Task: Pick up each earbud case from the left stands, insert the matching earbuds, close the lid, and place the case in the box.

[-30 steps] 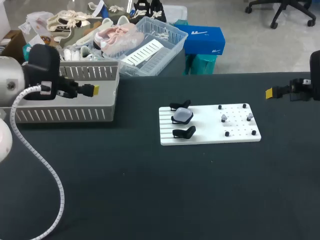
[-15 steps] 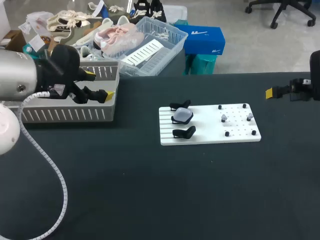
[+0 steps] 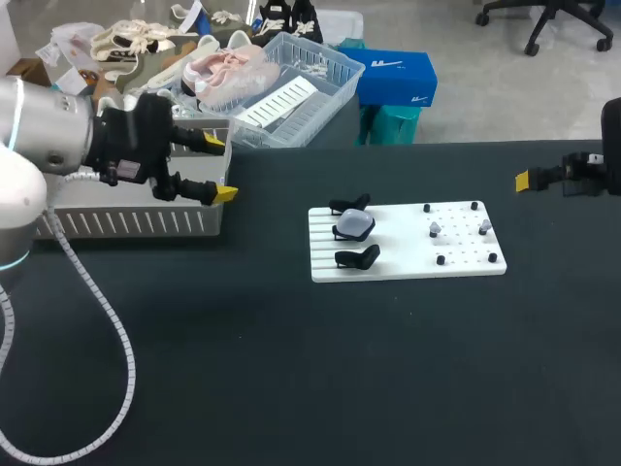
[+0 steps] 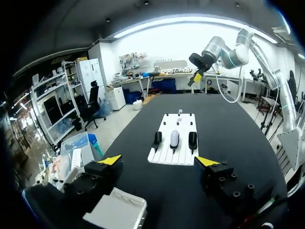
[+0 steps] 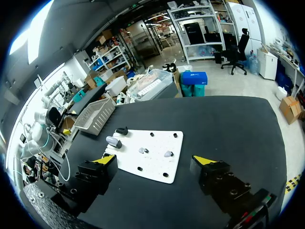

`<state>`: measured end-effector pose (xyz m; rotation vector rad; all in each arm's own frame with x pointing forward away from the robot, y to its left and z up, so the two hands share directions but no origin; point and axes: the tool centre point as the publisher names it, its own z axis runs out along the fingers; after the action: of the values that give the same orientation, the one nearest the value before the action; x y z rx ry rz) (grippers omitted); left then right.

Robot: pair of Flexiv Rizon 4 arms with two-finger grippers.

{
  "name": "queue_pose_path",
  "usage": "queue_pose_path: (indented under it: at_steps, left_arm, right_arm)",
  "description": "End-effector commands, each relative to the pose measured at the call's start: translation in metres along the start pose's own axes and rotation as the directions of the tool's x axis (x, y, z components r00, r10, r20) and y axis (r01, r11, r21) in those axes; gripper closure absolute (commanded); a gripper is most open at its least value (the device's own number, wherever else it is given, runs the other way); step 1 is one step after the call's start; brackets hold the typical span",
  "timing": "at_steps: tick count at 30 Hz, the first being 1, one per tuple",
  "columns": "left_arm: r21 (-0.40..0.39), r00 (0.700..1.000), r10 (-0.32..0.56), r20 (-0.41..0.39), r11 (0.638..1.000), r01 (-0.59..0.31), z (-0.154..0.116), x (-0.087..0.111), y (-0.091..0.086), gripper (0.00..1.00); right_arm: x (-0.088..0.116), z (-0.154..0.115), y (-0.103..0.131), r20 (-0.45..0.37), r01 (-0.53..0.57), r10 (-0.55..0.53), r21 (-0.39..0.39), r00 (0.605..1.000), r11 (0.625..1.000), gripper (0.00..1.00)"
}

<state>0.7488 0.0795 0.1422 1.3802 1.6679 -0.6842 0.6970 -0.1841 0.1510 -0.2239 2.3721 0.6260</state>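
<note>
A white board (image 3: pixel 408 254) lies mid-table. On its left stands sit a black earbud case (image 3: pixel 349 205), a pale grey case (image 3: pixel 353 227) and another black case (image 3: pixel 357 257); small earbuds (image 3: pixel 434 229) rest among pegs on its right half. My left gripper (image 3: pixel 219 167) hangs open at the grey basket's right end, empty. In the left wrist view this gripper (image 4: pixel 158 161) faces the board (image 4: pixel 181 156) and the pale case (image 4: pixel 174 138) from a distance. My right gripper (image 3: pixel 524 180) stays near the right table edge. It (image 5: pixel 155 159) is open and empty, with the board (image 5: pixel 157 164) ahead.
A grey slotted basket (image 3: pixel 126 221) stands at the table's left, its corner (image 4: pixel 116 212) under my left gripper. A clear crate and a blue box sit behind the table's far edge. Black tabletop (image 3: pixel 340 369) stretches in front of the board.
My left arm has swung right, from over the basket's left part to its right end, and its gripper has turned so the fingers stand one above the other. The right arm has stayed still.
</note>
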Motion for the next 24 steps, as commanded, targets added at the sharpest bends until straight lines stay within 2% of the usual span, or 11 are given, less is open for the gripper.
queue_pose_path:
  at_steps: [1,7,11,16,24]
  left_arm:
    - [0.084,0.992,-0.030,0.122,0.996,0.020,0.015,0.000,0.005,0.00]
    - [0.062,0.994,-0.068,0.087,0.996,0.063,0.025,0.001,-0.006,0.00]
    - [-0.008,0.997,-0.031,0.077,0.999,0.031,0.037,0.004,-0.014,0.00]
    - [-0.023,0.996,-0.027,0.084,0.999,0.029,0.055,0.005,-0.024,0.00]
    - [-0.001,0.994,-0.012,0.108,1.000,0.012,0.091,0.007,-0.034,0.00]
  right_arm:
    - [0.000,0.001,-0.001,-0.001,0.001,-0.001,-0.003,1.000,1.000,0.00]
    - [0.000,0.001,-0.001,-0.001,0.001,-0.001,-0.003,1.000,1.000,0.00]
    - [0.000,0.001,-0.001,-0.001,0.001,-0.001,-0.003,1.000,1.000,0.00]
    - [0.000,0.001,-0.001,-0.001,0.001,-0.001,-0.003,1.000,1.000,0.00]
    - [0.000,0.001,-0.001,-0.001,0.001,-0.001,-0.003,1.000,1.000,0.00]
